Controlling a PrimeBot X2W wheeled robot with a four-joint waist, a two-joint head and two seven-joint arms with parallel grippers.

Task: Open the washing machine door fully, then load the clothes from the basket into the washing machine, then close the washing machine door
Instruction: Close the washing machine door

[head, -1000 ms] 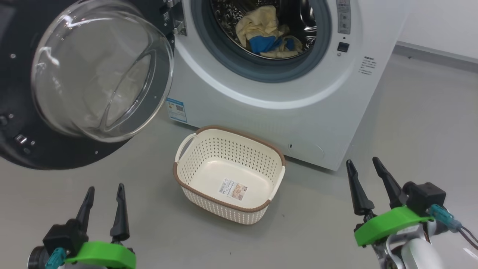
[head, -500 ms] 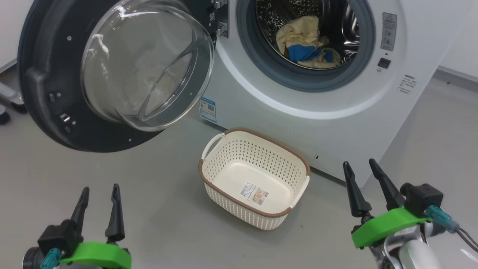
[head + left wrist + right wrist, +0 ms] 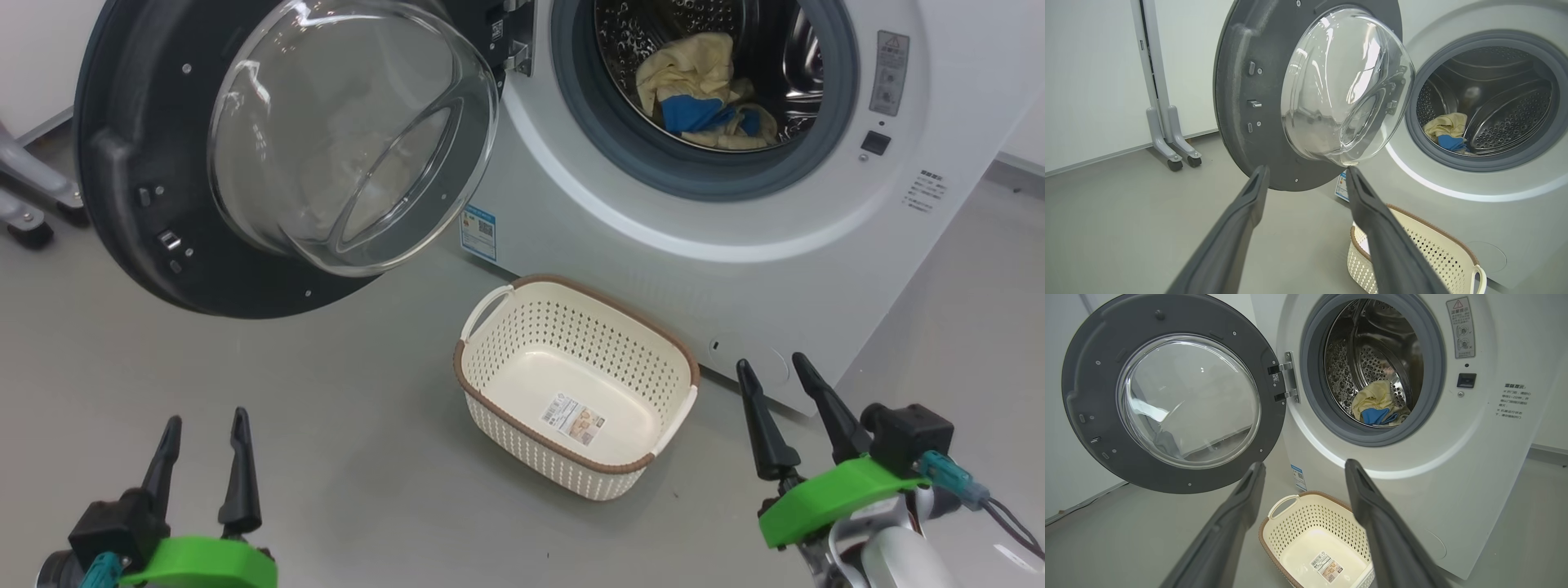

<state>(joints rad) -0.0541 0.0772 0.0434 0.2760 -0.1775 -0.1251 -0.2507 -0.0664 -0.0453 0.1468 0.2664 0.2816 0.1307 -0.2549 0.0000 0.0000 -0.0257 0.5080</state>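
The washing machine (image 3: 620, 229) stands with its door (image 3: 131, 171) swung wide open to the left, glass bowl facing me. The clothes (image 3: 704, 96), pale yellow with blue patches, lie inside the steel drum. The basket (image 3: 490, 400) sits empty on the floor in front of the machine, a sticker on its bottom. My left gripper (image 3: 206, 418) is open at the lower left, below the door and apart from it. My right gripper (image 3: 770, 361) is open at the lower right, beside the basket. In the left wrist view the door (image 3: 1241, 102) faces my left gripper (image 3: 1306, 169). In the right wrist view the basket (image 3: 1306, 522) lies below my right gripper (image 3: 1302, 463), with the clothes (image 3: 1376, 404) in the drum.
A grey wheeled stand (image 3: 33, 204) stands by the wall left of the door, also in the left wrist view (image 3: 1167, 134). Grey floor (image 3: 326, 408) spreads between the grippers and the basket. The open door overhangs the floor at left.
The head camera has turned, so the whole scene has slid right in view and more of the door shows. Both grippers stay open and low; nothing was taken or moved.
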